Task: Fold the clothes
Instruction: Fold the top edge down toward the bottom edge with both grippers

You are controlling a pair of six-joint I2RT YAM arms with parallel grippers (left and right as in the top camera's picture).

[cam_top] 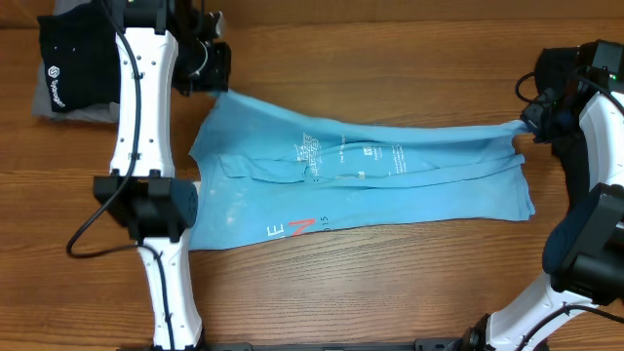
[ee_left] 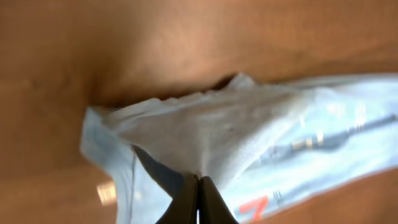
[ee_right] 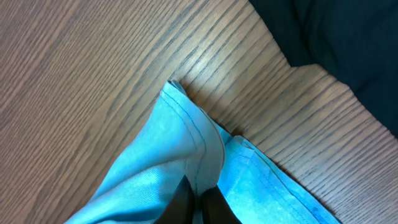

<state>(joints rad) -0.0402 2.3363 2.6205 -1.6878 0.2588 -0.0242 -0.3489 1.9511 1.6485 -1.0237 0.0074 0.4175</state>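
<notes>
A light blue T-shirt (cam_top: 361, 180) with white print and red-and-white lettering lies stretched across the wooden table. My left gripper (cam_top: 216, 86) is shut on its far left corner, pulling the cloth taut. In the left wrist view the closed fingers (ee_left: 198, 199) pinch a raised peak of the blue shirt (ee_left: 249, 134). My right gripper (cam_top: 531, 125) is shut on the shirt's far right corner. In the right wrist view a fold of the hemmed blue cloth (ee_right: 186, 149) sits between the dark fingers (ee_right: 198, 205).
A black garment (cam_top: 73, 63) with a white logo lies on a grey one at the far left corner of the table. Dark cloth (ee_right: 336, 37) shows at the top right of the right wrist view. Bare wood (cam_top: 390, 283) lies in front of the shirt.
</notes>
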